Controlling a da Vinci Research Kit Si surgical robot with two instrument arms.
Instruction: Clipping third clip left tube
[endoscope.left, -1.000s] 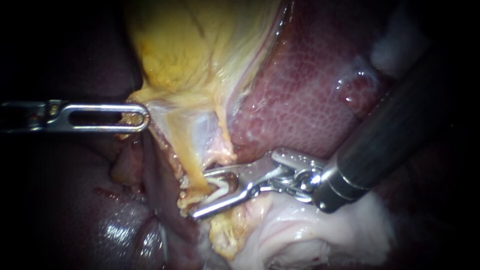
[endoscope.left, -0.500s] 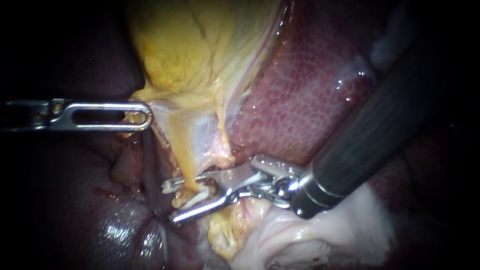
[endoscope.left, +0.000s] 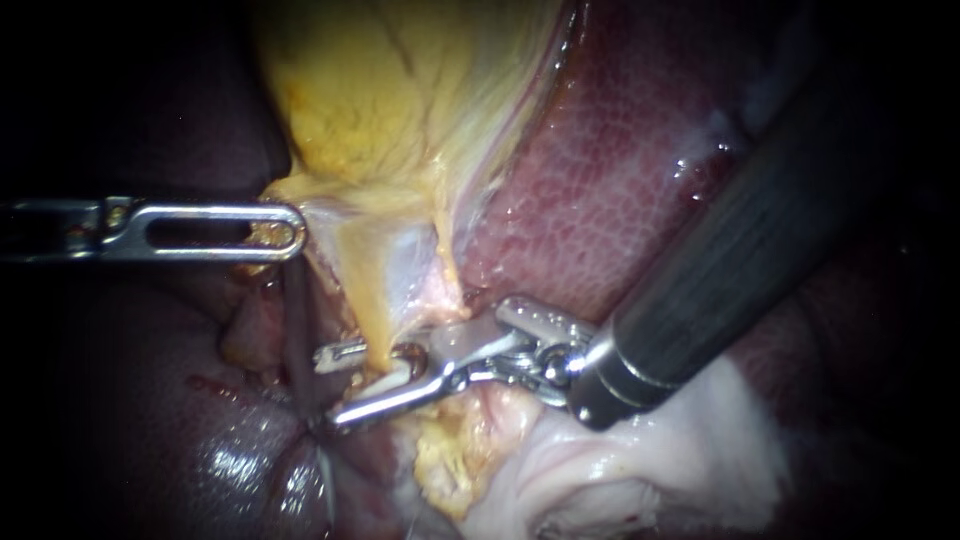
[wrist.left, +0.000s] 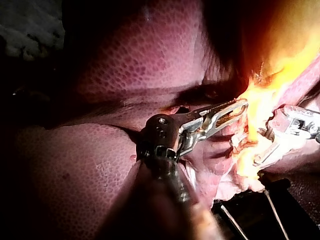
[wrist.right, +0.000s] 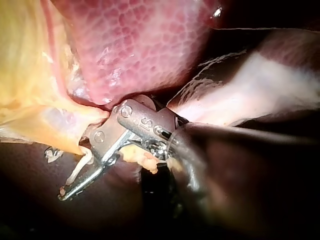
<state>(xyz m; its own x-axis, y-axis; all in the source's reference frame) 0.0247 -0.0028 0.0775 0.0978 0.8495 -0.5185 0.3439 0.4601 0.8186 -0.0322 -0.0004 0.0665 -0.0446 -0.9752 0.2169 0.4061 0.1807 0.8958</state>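
Note:
The left tube (endoscope.left: 372, 322) is a yellow strand that runs down from the gallbladder (endoscope.left: 400, 100). My right instrument (endoscope.left: 325, 390) comes in from the upper right. Its jaws are open and straddle that tube, one jaw behind it and one in front. A white clip (endoscope.left: 388, 384) lies in the gap beside the tube. In the right wrist view the right instrument (wrist.right: 57, 172) shows the same gap, with the white clip (wrist.right: 79, 167) in it. My left instrument (endoscope.left: 275, 235) has a slotted jaw and is shut on the gallbladder's lower edge, holding it taut; the left wrist view also shows the left instrument (wrist.left: 239, 109) on it.
Mottled red liver (endoscope.left: 600, 180) lies behind and to the right. A second yellow strand (endoscope.left: 446, 262) hangs just right of the left tube. Pale white tissue (endoscope.left: 640, 460) sits under the right shaft (endoscope.left: 740, 250). Dark glossy liver (endoscope.left: 200, 450) fills the lower left.
My right instrument has slid leftward, so its open jaws now reach past the left tube on both sides. The left instrument has stayed put.

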